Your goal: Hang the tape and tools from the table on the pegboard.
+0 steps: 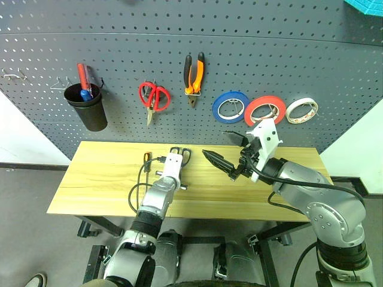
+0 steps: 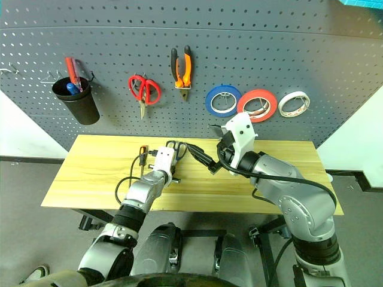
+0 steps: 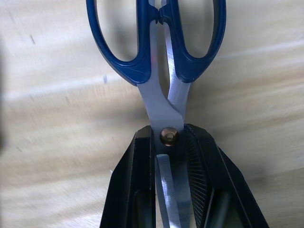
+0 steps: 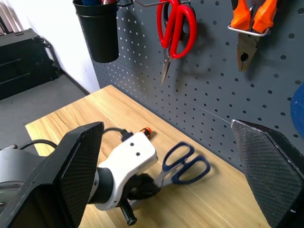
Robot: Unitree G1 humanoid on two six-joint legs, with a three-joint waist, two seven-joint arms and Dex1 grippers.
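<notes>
Gripping the scissors (image 3: 161, 71) at the pivot, the left end effector (image 3: 168, 156) sits clenched at lower centre over the counter (image 1: 96, 179); the right end effector (image 1: 230, 156) hangs released, centre-right

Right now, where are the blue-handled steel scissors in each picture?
Left eye view: blue-handled steel scissors on the light wooden table, just beyond the left tool.
Right eye view: same spot.
Left wrist view: top centre, blades clamped between the black fingers.
Right wrist view: lower middle.
Shared landmark: the left tool.
</notes>
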